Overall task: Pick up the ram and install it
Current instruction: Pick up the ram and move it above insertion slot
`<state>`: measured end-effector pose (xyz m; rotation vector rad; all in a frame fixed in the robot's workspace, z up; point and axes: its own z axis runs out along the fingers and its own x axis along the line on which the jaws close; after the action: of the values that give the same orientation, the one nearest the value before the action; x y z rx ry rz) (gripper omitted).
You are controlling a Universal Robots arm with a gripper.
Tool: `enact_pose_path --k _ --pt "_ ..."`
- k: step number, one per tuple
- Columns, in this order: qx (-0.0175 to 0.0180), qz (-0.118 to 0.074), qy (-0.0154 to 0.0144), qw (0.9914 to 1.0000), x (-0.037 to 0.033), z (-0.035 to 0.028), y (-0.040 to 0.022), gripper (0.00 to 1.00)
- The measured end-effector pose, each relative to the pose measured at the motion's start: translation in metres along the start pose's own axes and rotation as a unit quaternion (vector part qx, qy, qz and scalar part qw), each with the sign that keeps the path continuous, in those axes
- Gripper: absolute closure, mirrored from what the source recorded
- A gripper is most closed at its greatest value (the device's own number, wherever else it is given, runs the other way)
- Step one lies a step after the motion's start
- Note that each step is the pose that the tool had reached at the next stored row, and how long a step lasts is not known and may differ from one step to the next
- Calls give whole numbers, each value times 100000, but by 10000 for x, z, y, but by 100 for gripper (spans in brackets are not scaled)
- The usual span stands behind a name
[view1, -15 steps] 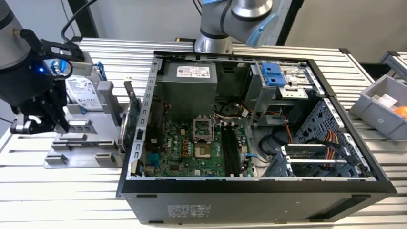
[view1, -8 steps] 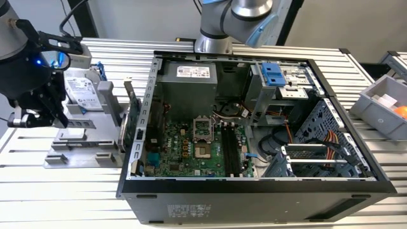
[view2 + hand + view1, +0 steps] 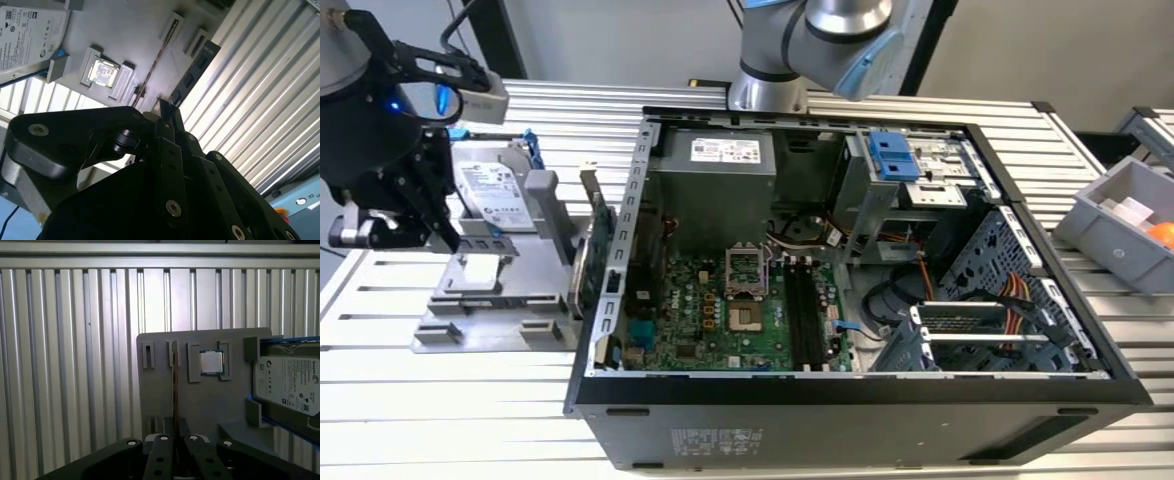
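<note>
Clamping ram, end effector (exterior view: open computer case)

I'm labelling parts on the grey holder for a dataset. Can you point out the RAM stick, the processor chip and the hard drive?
RAM stick (image 3: pixel 174 390), first wrist view, midway along its thin edge.
processor chip (image 3: pixel 211 362), first wrist view, middle of its metal lid.
hard drive (image 3: pixel 290 385), first wrist view, its white label.
</note>
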<state>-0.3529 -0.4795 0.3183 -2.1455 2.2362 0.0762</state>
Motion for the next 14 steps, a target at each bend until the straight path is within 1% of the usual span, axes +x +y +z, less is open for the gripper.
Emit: enact_pose_path --k 6,12,14 --pt "35 -5 -31 100000 -37 -101 1 100" --pt "37 0 -34 100000 -38 -102 2 100" --pt "18 2 -15 100000 -39 -115 2 100"
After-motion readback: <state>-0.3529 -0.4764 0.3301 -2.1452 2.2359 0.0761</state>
